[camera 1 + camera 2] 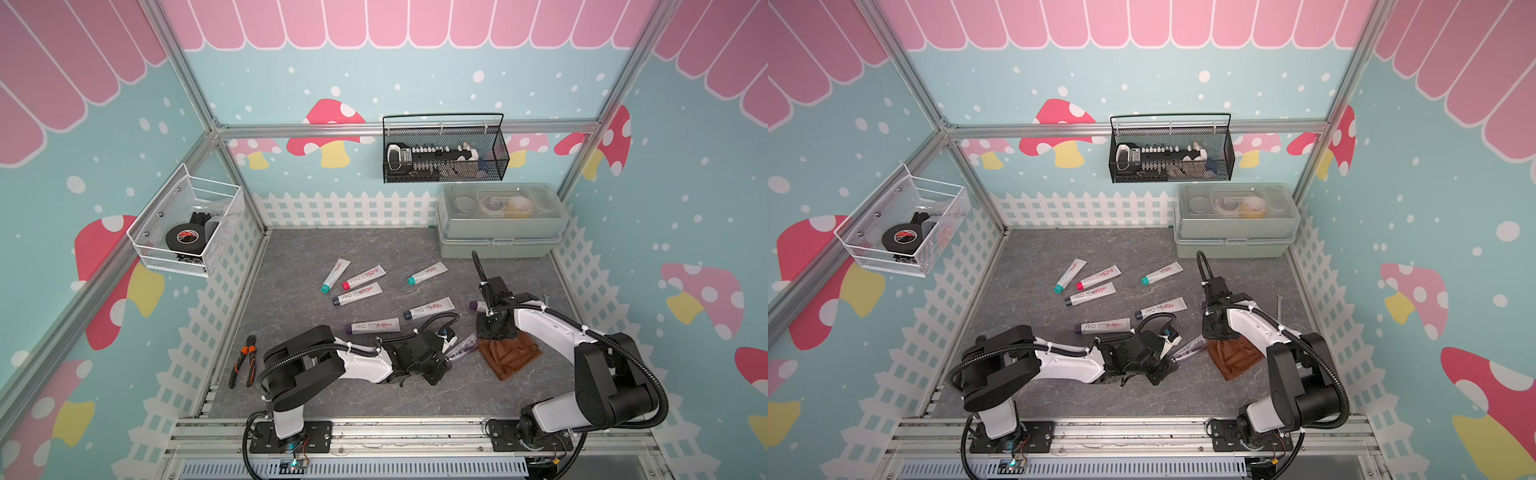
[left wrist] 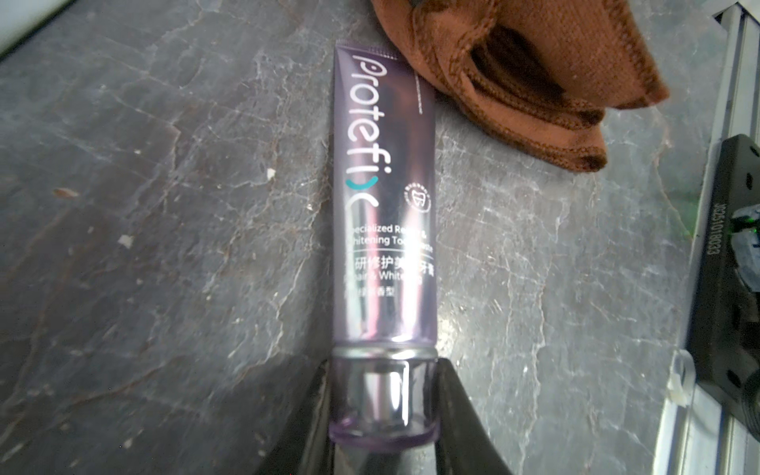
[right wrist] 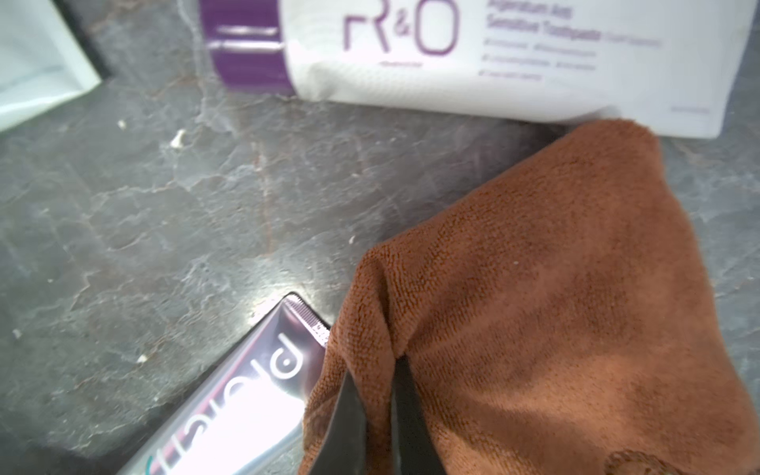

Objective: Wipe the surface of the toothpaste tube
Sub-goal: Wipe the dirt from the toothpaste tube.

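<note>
In both top views the left pincer (image 1: pixel 445 360) lies low over the grey marbled bench (image 1: pixel 299 332), clamped on the cap end of a purple see-through toothpaste tube (image 1: pixel 463 348). The tube points away from it toward a crumpled brown terry cloth (image 1: pixel 510 360). The right pincer (image 1: pixel 494 332) comes down onto the far edge of that cloth. Six white tubes with coloured caps (image 1: pixel 1096 277) lie scattered farther back on the bench, well apart from the purple one. A pair of orange-handled pliers (image 1: pixel 946 362) lies by the left wall.

From the left wrist, the two black fingers (image 2: pixel 456 411) press either side of the tube's clear cap, with the left pincer (image 2: pixel 384 397) closed on it. The tube (image 2: pixel 384 185) runs straight out, label up, and its crimped end touches the folded cloth (image 2: pixel 534 74). I cannot tell whether the tube rests on the bench or is held just above it.

From the right wrist, the right pincer (image 3: pixel 380 395) is pinched together on a fold of the cloth (image 3: pixel 555 308). The cloth overlaps one corner of the tube's crimped end (image 3: pixel 246 395). A white R&O tube with a purple cap (image 3: pixel 493 61) lies just beyond the cloth.
</note>
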